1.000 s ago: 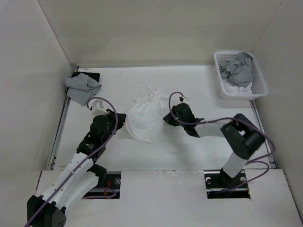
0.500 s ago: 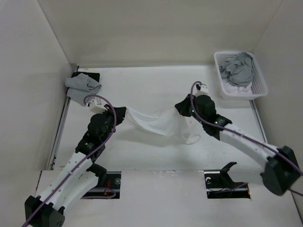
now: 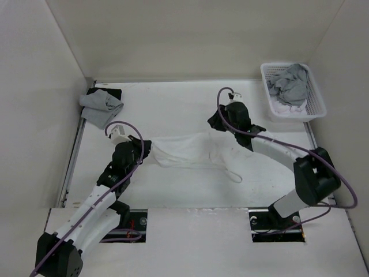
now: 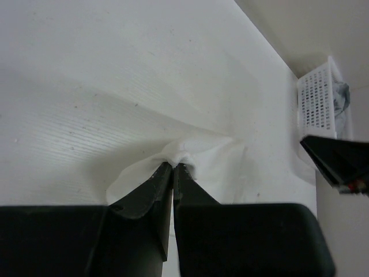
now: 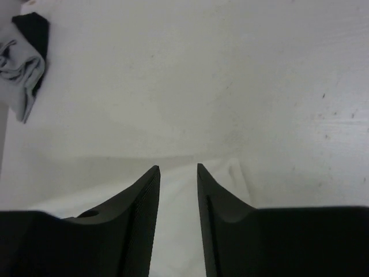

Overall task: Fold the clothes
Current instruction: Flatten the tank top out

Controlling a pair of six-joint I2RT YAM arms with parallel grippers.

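White garment [image 3: 184,151] lay mid-table, drawn out in a rumpled band, its cord loop [image 3: 233,172] trailing toward the near side. Left tool [image 4: 173,165] clenched on its left corner. Right tool [image 5: 177,167] open, holding nothing, over the right end. Judgement: flatten the wrinkles before creasing. Table [image 3: 173,104] plain white, with white walls [image 3: 184,40] around. Grey cloth [image 3: 101,107] far-left, basket [image 3: 267,92] far-right.
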